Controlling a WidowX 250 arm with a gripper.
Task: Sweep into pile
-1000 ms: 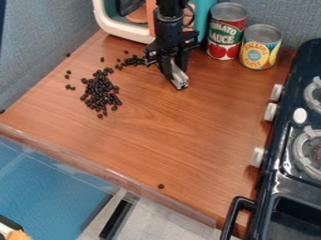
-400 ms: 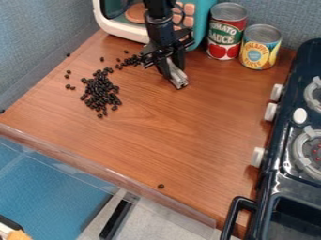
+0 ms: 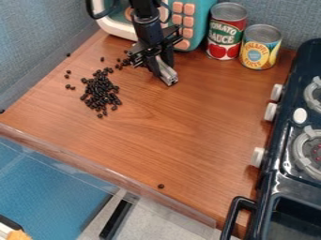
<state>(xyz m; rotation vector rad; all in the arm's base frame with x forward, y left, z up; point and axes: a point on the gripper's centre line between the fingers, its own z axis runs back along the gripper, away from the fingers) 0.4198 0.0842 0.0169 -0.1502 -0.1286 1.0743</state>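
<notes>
One wooden counter (image 3: 182, 131) is carrying the work. The gripper (image 3: 162, 69) is hanging near its far edge. The main pile of black beans (image 3: 100, 93) is lying to the gripper's lower left. A grey metal bar (image 3: 168, 77) is sitting clamped between the fingers. A smaller cluster (image 3: 125, 62) is lying beside the gripper; one stray bean (image 3: 161, 186) is resting near the front edge. Gathering is apparently proceeding; the next move is calling for low sweeping, cluster toward pile.

Pincer (image 3: 162, 68) is moving to the view's left.
It is carrying the grey bar (image 3: 167, 75) along and covering more of the upper beans (image 3: 126, 61), while the arm (image 3: 146, 22) is uncovering pink buttons (image 3: 188, 20).
</notes>
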